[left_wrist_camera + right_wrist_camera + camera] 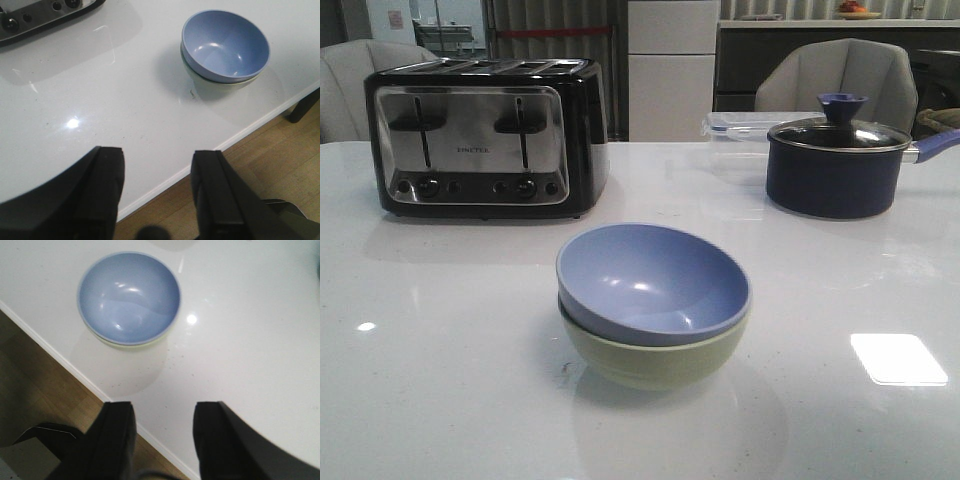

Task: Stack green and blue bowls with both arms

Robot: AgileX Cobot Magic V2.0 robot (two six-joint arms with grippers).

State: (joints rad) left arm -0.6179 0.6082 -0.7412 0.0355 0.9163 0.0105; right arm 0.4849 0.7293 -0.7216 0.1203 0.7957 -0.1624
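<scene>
A pale periwinkle blue bowl (653,283) sits nested inside a pale sage green bowl (655,360) at the lower centre of the front view, on a glossy white tabletop (440,380). Both bowls are round, and the blue one is glossy. The blue one tilts slightly, its rim higher toward the left, and its smooth inside catches a few small highlights. Only the lower wall and a band of rim of the green one show beneath it.

Behind them, in the upper left of the frame, stands a black and chrome toaster (485,135). In the upper right is a dark navy pot (838,165) with a glass lid, and just behind it a clear plastic container (745,130).

In the left wrist view, the left gripper (157,195) has its jaws spread apart and empty, over the tabletop's edge, with the stacked bowls well apart in the upper right of that frame. In the right wrist view, the right gripper (165,440) also has its jaws apart, holding nothing, with the bowls in the upper left.
</scene>
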